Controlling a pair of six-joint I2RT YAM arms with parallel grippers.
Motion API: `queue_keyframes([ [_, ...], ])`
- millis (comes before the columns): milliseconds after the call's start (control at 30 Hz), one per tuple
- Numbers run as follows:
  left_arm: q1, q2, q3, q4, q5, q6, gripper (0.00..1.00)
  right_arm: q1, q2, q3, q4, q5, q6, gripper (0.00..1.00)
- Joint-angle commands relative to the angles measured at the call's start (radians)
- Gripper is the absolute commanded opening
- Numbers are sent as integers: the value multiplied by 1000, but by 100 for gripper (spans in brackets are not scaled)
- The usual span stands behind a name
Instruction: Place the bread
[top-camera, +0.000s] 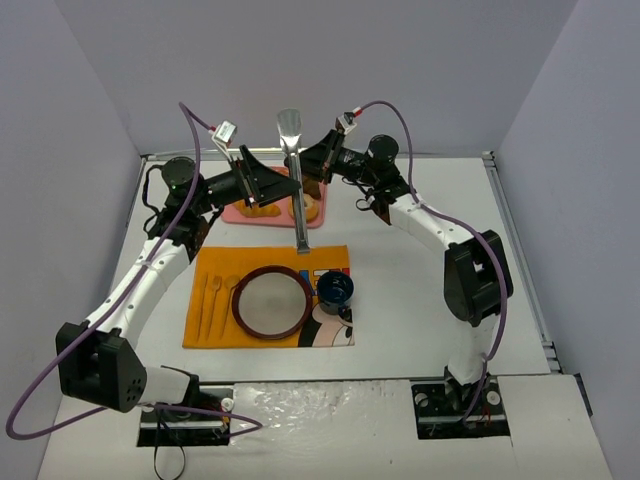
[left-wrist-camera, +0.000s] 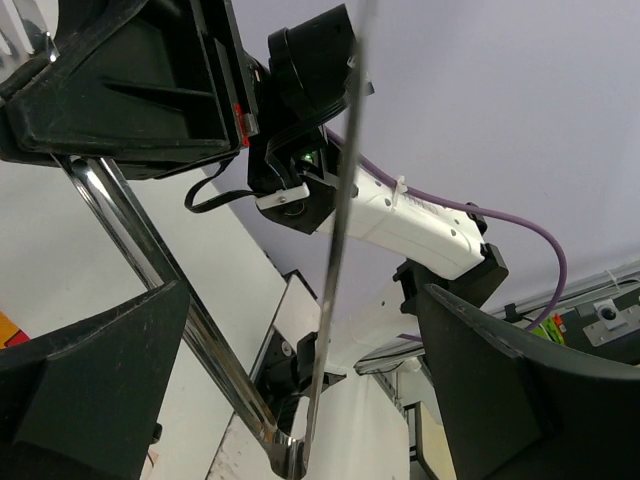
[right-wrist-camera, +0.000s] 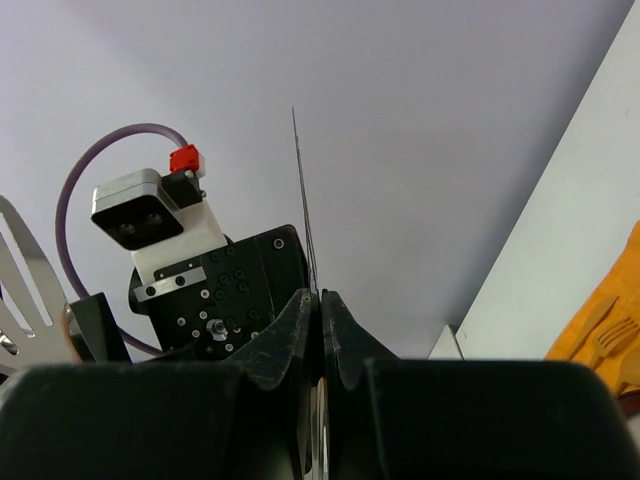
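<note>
My right gripper (top-camera: 311, 166) is shut on metal tongs (top-camera: 297, 205) and holds them upright over the pink tray (top-camera: 238, 213). In the right wrist view its fingers (right-wrist-camera: 300, 320) pinch the tongs' thin edge (right-wrist-camera: 305, 215). My left gripper (top-camera: 274, 184) is open just left of the tongs. In the left wrist view the tongs' arms (left-wrist-camera: 150, 265) pass between its spread fingers (left-wrist-camera: 110, 375). The bread is partly hidden behind the grippers and tongs. A croissant (top-camera: 260, 209) and part of a doughnut (top-camera: 312, 211) show on the tray. The brown-rimmed plate (top-camera: 239, 303) lies on the orange placemat (top-camera: 203, 263).
A blue cup (top-camera: 335, 290) stands on the placemat right of the plate. Wooden cutlery (top-camera: 210, 300) lies left of the plate. Grey walls enclose the white table on three sides.
</note>
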Motion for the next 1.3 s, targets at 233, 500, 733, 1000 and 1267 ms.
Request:
queue_keyframes([
  [233,-2,-22,77,-114,6,124,97,-55,-11,114,-38,-29,-75,0],
  [500,-6,16,107,-134,-1,142,97,-80,-11,117,-44,-40,-82,0],
  [733,-25,48,123,-148,-14,169,97,-73,8,125,-5,-36,-44,0],
  [1000,-36,70,123,-134,-22,181,97,-57,12,136,-9,-24,-42,0],
  [1267,-45,75,119,-93,-34,160,97,-42,28,133,35,-11,-18,0],
])
